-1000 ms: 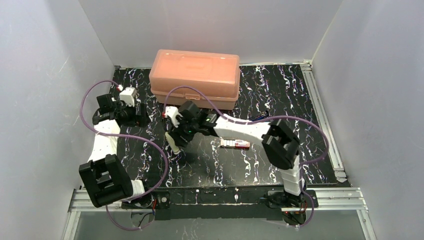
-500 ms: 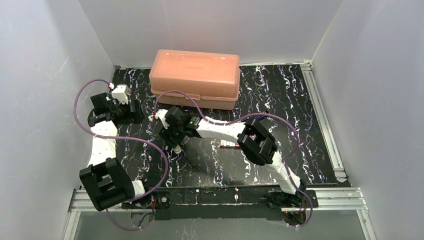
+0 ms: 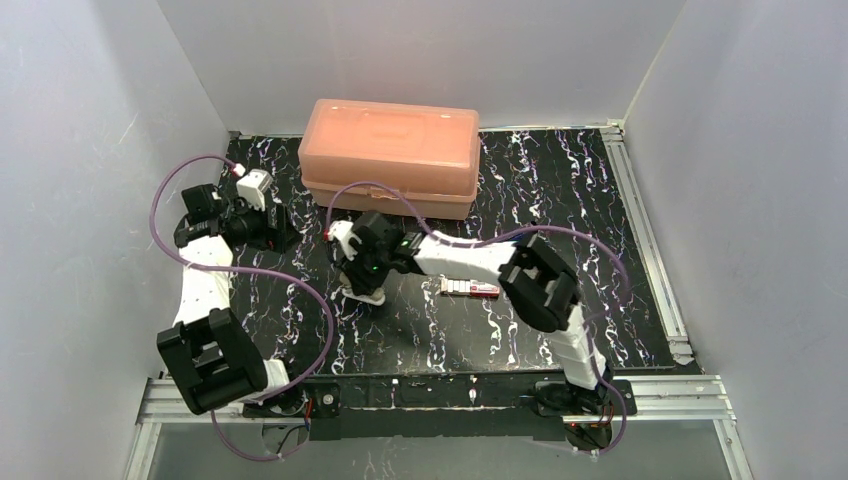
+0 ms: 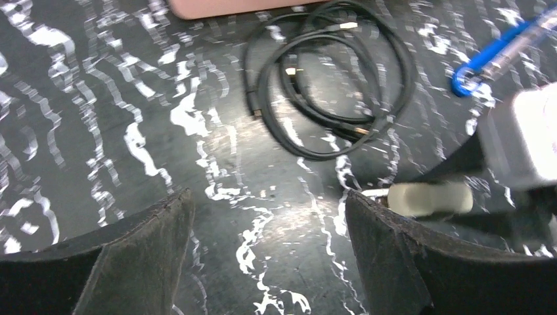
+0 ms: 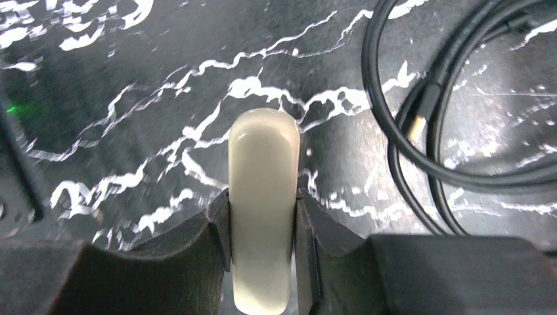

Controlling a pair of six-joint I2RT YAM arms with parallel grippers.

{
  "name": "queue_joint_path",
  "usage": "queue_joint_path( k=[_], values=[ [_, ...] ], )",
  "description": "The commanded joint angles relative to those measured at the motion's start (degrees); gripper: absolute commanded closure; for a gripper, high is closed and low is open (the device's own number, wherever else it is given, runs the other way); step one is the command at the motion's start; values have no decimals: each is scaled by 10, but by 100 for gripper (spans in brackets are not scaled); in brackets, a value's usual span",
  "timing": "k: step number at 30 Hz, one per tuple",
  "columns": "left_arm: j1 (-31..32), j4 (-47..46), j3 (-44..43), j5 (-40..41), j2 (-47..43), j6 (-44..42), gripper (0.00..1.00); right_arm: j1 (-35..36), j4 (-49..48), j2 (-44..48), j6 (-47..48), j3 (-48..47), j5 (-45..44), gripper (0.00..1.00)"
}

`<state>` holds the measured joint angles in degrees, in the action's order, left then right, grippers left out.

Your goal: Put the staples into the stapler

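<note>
Clamped narrow with the right claw (image 5: 263,203) on a cream stapler (image 5: 264,147), fingers (image 5: 220,226) pressed to both its sides. Just right of that, a coiled black cable (image 5: 420,105). Spread wide with the left claw (image 4: 266,216), nothing between, by the desk's (image 3: 560,180) left edge. Mid-desk, the staples (image 3: 471,289), apart from both claws, nearer the right. Along the far edge, a pink storage box (image 3: 390,155).

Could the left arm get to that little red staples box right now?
Probably not directly: the right arm, its fingers shut on the stapler, reaches across between the left arm and the box.
</note>
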<state>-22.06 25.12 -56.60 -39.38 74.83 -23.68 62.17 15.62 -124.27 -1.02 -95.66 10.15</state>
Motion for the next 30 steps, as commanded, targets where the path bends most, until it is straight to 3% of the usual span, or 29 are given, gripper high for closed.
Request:
queue_joint_path(
  k=[1,5,13,19,30],
  values=[
    [-3,92,-30,-185,7,-105,22,-54,-74,131,43,63,137,89],
    [19,153,-43,-275,12,-178,36,-109,-85,200,100,118,284,89],
    [138,183,-52,-337,2,-264,35,-179,-72,273,175,175,437,91],
    [242,146,-62,-344,3,-258,33,-203,-65,292,204,186,487,91],
    [336,49,-36,-336,20,-186,47,-219,-65,304,207,193,490,91]
  ],
)
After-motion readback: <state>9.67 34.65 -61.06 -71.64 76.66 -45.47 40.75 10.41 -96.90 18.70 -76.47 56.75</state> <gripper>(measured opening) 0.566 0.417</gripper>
